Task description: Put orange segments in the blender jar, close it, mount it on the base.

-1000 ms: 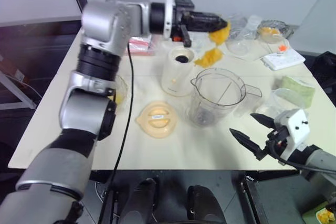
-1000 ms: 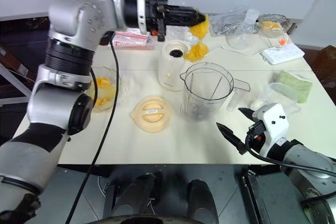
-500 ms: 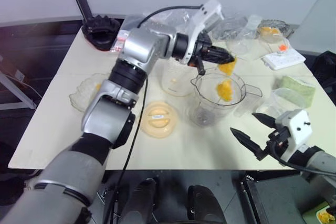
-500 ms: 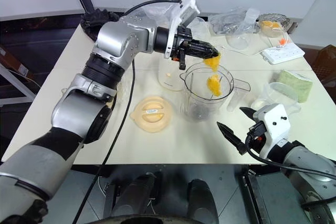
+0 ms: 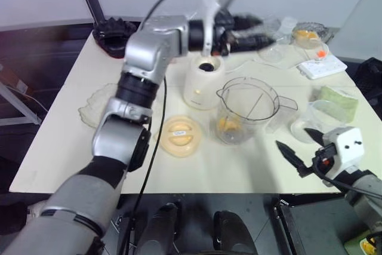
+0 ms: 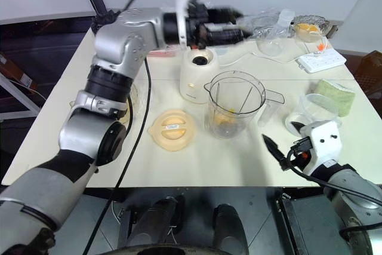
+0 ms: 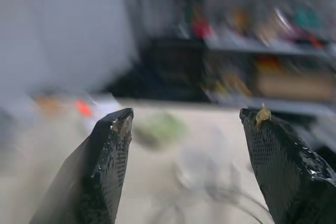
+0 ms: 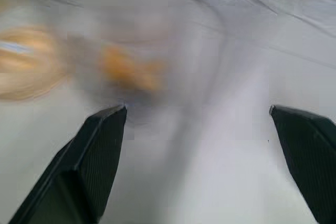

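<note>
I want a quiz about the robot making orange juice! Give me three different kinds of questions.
1. True or false: the orange pieces lie at the bottom of the blender jar.
2. Where is the round lid? A) on the jar B) flat on the table, on the robot's left of the jar C) on the base
3. Fill in: the left end effector has its fingers ____.

Key: 1 true. 2 B. 3 open, with nothing between them.
</note>
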`<state>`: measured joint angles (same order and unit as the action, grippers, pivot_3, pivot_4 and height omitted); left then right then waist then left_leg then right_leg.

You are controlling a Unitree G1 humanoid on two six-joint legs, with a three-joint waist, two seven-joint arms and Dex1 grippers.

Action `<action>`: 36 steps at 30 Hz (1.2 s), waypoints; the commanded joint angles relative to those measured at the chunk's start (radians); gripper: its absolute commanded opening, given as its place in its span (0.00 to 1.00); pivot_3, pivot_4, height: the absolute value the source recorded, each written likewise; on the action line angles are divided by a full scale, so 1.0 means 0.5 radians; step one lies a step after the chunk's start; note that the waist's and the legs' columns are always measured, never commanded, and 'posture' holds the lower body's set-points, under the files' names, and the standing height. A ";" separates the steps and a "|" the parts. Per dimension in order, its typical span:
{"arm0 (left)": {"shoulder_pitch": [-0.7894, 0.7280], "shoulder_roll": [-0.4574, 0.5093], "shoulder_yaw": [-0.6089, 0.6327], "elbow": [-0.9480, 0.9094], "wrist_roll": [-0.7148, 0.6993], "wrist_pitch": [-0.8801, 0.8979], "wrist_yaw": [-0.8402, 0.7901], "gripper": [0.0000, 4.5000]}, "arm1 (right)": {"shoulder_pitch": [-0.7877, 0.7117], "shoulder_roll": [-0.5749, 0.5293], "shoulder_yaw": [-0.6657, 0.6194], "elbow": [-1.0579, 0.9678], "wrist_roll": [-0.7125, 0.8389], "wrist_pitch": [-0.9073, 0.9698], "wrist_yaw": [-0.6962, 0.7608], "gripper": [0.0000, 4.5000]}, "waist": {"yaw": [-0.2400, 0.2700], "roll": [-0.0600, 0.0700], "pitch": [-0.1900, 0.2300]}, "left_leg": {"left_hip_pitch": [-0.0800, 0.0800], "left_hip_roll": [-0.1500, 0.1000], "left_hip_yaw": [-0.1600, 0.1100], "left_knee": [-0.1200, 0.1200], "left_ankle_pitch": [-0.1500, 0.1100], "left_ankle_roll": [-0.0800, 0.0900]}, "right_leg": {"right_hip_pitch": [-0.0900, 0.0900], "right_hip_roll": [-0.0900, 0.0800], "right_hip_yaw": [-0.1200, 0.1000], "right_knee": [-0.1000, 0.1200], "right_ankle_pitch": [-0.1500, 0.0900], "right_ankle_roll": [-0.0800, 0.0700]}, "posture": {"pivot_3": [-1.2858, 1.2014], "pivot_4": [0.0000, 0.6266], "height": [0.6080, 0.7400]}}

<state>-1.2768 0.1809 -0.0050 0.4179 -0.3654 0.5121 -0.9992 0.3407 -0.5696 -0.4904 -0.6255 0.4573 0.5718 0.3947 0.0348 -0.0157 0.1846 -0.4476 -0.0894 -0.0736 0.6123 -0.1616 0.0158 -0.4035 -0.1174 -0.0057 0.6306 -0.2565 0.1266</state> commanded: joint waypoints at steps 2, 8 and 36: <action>0.294 0.184 0.151 -0.530 -0.198 0.245 0.082 0.75 | -0.025 0.096 -0.172 0.167 -0.118 -0.095 -0.172 1.00 | -0.004 0.005 -0.001 | 0.002 0.000 0.000 -0.001 0.000 0.000 | 0.000 0.001 0.000 0.002 0.000 0.000 | 0.52 0.24 1.00; 0.891 0.433 0.095 -1.239 -0.164 0.237 0.215 0.75 | -0.275 0.076 -0.139 0.548 -0.357 -0.199 -0.379 1.00 | -0.002 0.007 0.000 | 0.008 -0.001 0.004 0.001 -0.002 -0.003 | 0.006 0.003 0.005 0.001 -0.003 -0.009 | 0.52 0.24 1.00; 1.415 0.712 0.069 -1.836 -0.388 0.603 0.614 0.75 | -0.864 -0.098 -0.096 1.840 -0.585 -0.751 -0.467 1.00 | -0.008 0.021 -0.002 | 0.012 0.002 0.008 0.002 -0.001 -0.002 | 0.010 0.008 0.006 0.001 -0.003 -0.012 | 0.52 0.24 1.00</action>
<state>-0.5532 0.5318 0.0215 -0.4784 -0.5481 0.8351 -0.6931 -0.0690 -0.5873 -0.5223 0.2681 0.1752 0.2452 0.1613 0.0308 -0.0052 0.1836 -0.4419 -0.0884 -0.0697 0.6133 -0.1618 0.0148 -0.3985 -0.1132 -0.0028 0.6310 -0.2579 0.1207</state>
